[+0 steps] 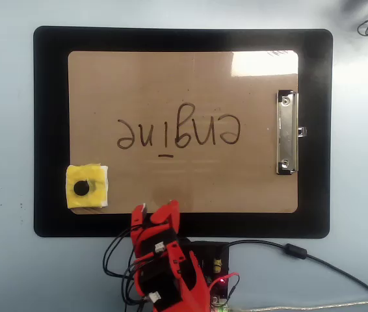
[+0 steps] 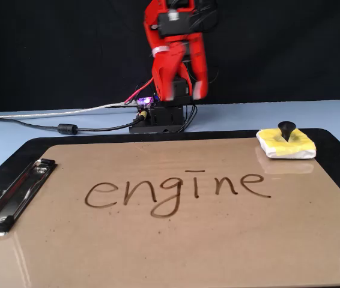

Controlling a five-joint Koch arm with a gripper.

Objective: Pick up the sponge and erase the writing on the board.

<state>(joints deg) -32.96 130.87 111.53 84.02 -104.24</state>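
The yellow sponge [image 1: 87, 187] with its black knob lies on the near-left corner of the tan board [image 1: 184, 78] in the overhead view, and at the far right [image 2: 285, 144] in the fixed view. The writing [image 1: 179, 133] "engine" with a short bar above the "i" runs across the middle of the board [image 2: 158, 240]. My red gripper [image 1: 155, 209] hangs over the mat's near edge, to the right of the sponge and clear of it. In the fixed view the gripper [image 2: 187, 96] is raised and blurred. Its jaws stand apart with nothing between them.
A black mat [image 1: 51, 130] lies under the board. A silver clip [image 1: 287, 133] sits at the board's right short edge in the overhead view. The arm's base and circuit board [image 1: 213, 266] stand behind the mat. Cables [image 2: 68, 128] trail off along the blue table.
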